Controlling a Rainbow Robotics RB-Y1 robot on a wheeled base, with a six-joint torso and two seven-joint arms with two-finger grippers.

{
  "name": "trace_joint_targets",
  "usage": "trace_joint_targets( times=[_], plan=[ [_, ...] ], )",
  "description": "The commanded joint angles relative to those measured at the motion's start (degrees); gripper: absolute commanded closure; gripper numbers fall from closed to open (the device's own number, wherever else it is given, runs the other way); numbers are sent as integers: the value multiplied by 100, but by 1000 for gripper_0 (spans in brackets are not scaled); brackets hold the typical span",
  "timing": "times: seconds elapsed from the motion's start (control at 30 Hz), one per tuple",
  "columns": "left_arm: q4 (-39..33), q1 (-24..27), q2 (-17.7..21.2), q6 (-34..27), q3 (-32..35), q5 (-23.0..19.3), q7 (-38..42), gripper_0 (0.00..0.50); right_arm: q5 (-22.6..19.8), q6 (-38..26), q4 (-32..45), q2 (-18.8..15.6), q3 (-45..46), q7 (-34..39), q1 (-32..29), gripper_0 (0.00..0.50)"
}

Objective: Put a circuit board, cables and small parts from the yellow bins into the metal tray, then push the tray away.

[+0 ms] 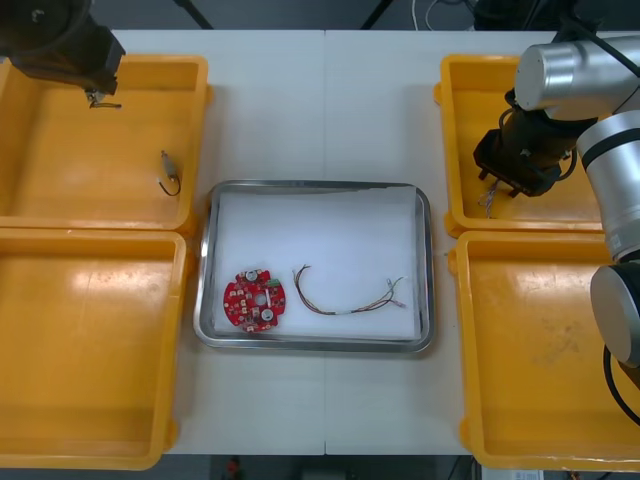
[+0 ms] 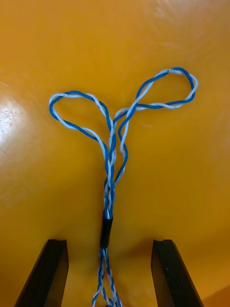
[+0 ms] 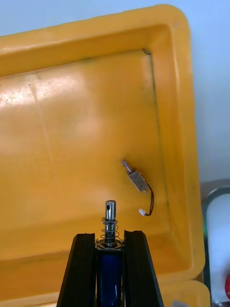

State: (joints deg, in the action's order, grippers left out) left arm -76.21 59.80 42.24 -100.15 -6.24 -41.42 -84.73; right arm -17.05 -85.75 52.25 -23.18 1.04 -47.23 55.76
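My left gripper (image 1: 98, 98) hangs over the far left yellow bin (image 1: 60, 150), shut on a small metal part (image 3: 110, 225) with a spring and a pin sticking out between the fingers (image 3: 136, 268). A second small metal part (image 1: 170, 170) with a black wire lies on that bin's floor. My right gripper (image 1: 500, 190) is low in the far right bin (image 1: 470, 110), open, its fingers (image 2: 48, 273) standing either side of a twisted blue and white cable (image 2: 115, 144). In the metal tray (image 1: 425, 260) lie a round red circuit board (image 1: 254, 299) and a thin cable (image 1: 345, 295).
The two near yellow bins (image 1: 90, 350) (image 1: 550, 360) flank the tray. Bare table runs beyond the tray toward the far edge.
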Motion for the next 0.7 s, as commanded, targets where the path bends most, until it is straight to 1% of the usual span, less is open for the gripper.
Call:
trace_joint_targets(
  times=[0.03, 0.13, 0.23, 0.27, 0.3, 0.33, 0.37, 0.4, 0.47, 0.57, 0.7],
  plan=[
    [-939, -399, -76, -268, 35, -103, 1055, 500, -70, 49, -4, 42, -121, 337, 189, 0],
    [-1326, -549, -146, -277, -193, -138, 1389, 500, -70, 85, 5, 42, -121, 337, 145, 0],
    [-1704, -637, -243, -277, -598, -147, 1899, 500, -70, 85, -4, 42, -121, 337, 128, 0],
    [-1810, -654, -305, -285, -729, -147, 2092, 500, -79, 85, 5, 42, -121, 311, 128, 9],
    [-1889, -663, -375, -303, -852, -130, 2268, 500, -79, 85, -4, 42, -121, 293, 128, 124],
    [-1950, -672, -445, -303, -949, -130, 2426, 500, -79, 85, 5, 42, -121, 258, 128, 315],
    [-1976, -672, -498, -312, -1002, -121, 2505, 500, -79, 85, 5, 42, -121, 249, 128, 439],
    [-1994, -681, -568, -303, -1072, -103, 2602, 500, -62, 93, 5, 42, -121, 249, 128, 500],
    [-1994, -689, -691, -285, -1178, -86, 2690, 500, -44, 93, 5, 42, -121, 223, 128, 500],
    [-1994, -751, -841, -206, -1441, 2, 2733, 500, 123, 85, 22, 42, -121, 205, 128, 500],
    [-1985, -953, -911, 233, -1854, 64, 2786, 500, 272, 67, 154, 33, -121, 188, 128, 500]
  ],
)
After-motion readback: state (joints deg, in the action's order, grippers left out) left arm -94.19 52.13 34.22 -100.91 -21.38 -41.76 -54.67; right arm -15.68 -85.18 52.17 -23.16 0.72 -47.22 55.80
